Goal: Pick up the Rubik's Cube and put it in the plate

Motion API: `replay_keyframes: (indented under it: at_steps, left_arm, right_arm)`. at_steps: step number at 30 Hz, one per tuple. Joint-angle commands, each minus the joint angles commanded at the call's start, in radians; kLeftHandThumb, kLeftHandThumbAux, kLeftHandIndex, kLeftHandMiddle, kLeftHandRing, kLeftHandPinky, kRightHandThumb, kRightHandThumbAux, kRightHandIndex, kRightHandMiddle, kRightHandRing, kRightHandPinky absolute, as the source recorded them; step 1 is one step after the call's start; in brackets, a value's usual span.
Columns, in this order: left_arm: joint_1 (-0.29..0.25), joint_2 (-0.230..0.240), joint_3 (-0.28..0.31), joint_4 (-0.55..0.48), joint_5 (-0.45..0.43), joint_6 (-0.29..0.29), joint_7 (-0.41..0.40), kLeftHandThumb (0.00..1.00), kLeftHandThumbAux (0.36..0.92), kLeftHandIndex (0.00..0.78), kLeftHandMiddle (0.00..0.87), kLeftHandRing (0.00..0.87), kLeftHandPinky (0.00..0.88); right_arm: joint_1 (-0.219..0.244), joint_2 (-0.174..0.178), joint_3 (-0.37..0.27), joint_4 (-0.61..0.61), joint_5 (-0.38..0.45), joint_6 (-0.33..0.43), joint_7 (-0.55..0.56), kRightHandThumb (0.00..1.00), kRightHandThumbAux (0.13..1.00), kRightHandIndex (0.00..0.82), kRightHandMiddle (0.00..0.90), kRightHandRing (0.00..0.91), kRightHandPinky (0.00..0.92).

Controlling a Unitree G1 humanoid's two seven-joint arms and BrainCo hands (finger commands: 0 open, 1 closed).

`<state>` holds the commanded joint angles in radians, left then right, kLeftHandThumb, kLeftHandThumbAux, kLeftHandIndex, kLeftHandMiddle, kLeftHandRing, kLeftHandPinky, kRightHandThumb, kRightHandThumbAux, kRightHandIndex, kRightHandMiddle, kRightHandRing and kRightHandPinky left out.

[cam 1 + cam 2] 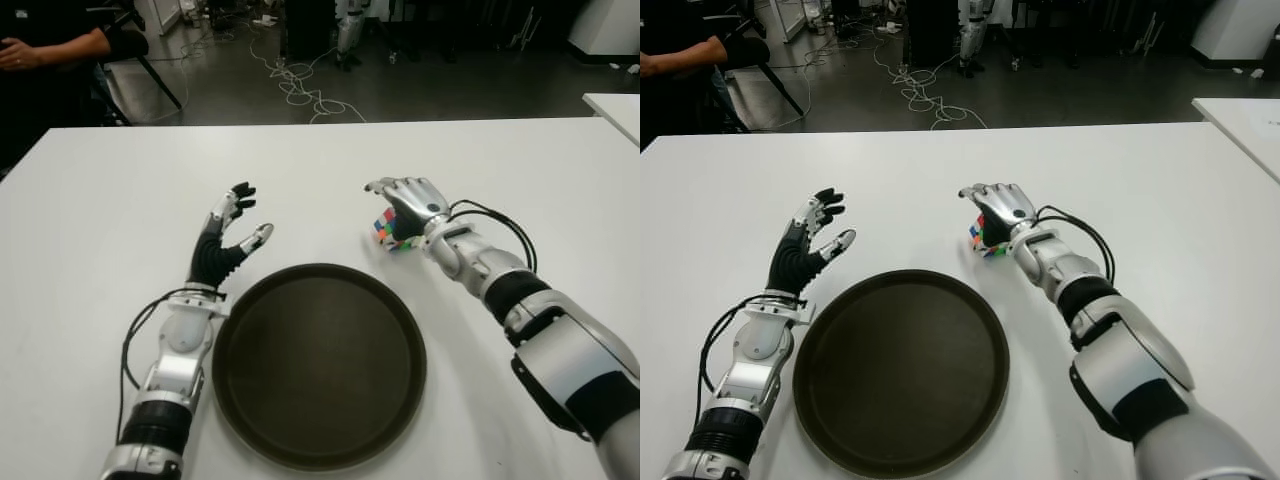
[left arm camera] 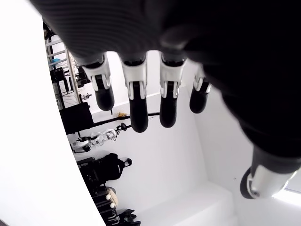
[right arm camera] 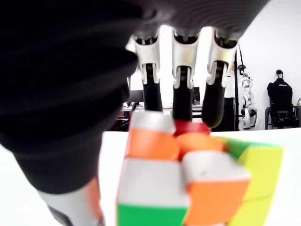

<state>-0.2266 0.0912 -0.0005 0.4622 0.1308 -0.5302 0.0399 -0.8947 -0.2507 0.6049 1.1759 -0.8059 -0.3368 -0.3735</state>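
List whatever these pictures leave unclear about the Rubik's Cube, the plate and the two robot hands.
- Rubik's Cube: mostly covered by the right robot hand in both eye views; whether it is lifted off the table cannot be told.
- Right wrist view: the cube's lower part is cut off by the edge and blurred; the thumb's contact is hidden.
- Plate: its near rim runs to the eye views' edge.
- Left robot hand: its palm covers the top and right of the left wrist view.

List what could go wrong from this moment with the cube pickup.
1. The right hand arches over the multicoloured Rubik's Cube, but its fingers look extended, not wrapped around it; lifting now could leave the cube on the white table.
2. The cube sits beyond the rim of the round dark plate; a loose carry might drop it short.
3. The open left hand is beside the plate's left edge.
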Motion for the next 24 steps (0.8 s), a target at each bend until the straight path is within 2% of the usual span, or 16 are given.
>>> replay_keyframes:
  at_steps: [2, 8, 24]
  left_arm:
    - [0.001, 0.0, 0.0, -0.002, -0.001, 0.0, 0.0, 0.075, 0.572, 0.106, 0.17, 0.154, 0.097]
    - [0.006, -0.004, -0.001, -0.014, -0.002, 0.01, 0.001, 0.083, 0.577, 0.106, 0.176, 0.15, 0.079]
    - [0.012, -0.001, -0.003, -0.031, -0.003, 0.022, -0.006, 0.081, 0.575, 0.102, 0.168, 0.152, 0.093]
  right_arm:
    - [0.001, -0.007, 0.0, -0.01, -0.001, 0.0, 0.012, 0.0, 0.82, 0.173, 0.266, 0.312, 0.322]
    - [0.028, -0.044, 0.005, -0.063, -0.007, -0.001, 0.061, 0.0, 0.785, 0.121, 0.166, 0.204, 0.226]
    - [0.065, -0.065, -0.01, -0.103, 0.004, -0.004, 0.089, 0.0, 0.797, 0.103, 0.119, 0.144, 0.168]
